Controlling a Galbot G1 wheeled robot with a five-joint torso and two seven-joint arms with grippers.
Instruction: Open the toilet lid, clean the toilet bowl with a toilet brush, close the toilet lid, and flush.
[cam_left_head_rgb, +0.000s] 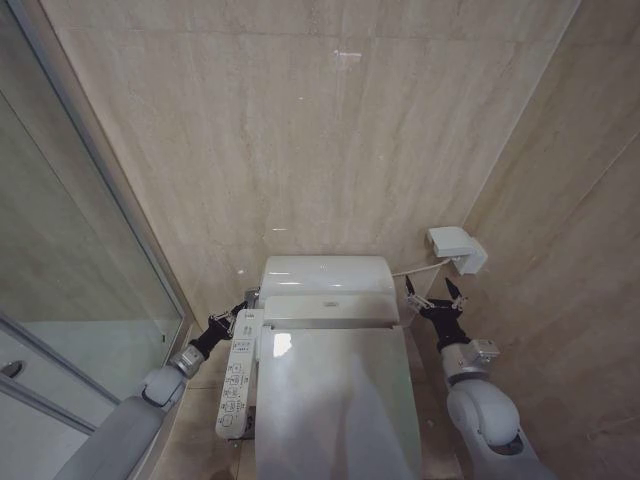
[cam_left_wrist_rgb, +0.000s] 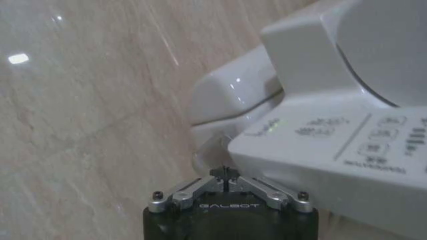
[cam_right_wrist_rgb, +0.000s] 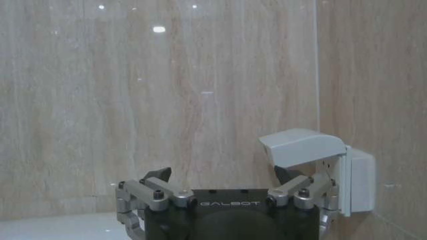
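Observation:
The toilet lid (cam_left_head_rgb: 335, 400) lies shut, glossy white, and covers the toilet bowl, which is hidden. The toilet brush is out of view. My left gripper (cam_left_head_rgb: 236, 318) is at the toilet's left rear corner, between the control panel and the tank. In the left wrist view the left gripper (cam_left_wrist_rgb: 227, 176) is shut with nothing in it, its tip just short of a round part on the tank's side (cam_left_wrist_rgb: 208, 156); the lid (cam_left_wrist_rgb: 390, 45) curves above the panel. My right gripper (cam_left_head_rgb: 435, 297) stands open and empty to the right of the tank, and in its own view the right gripper (cam_right_wrist_rgb: 220, 176) faces the wall.
A white control panel (cam_left_head_rgb: 238, 375) runs along the toilet's left side. The tank (cam_left_head_rgb: 328, 275) backs onto the tiled wall. A white socket box (cam_left_head_rgb: 457, 247) with a raised cover hangs on the right wall, close above my right gripper. A glass shower door (cam_left_head_rgb: 80, 260) closes off the left.

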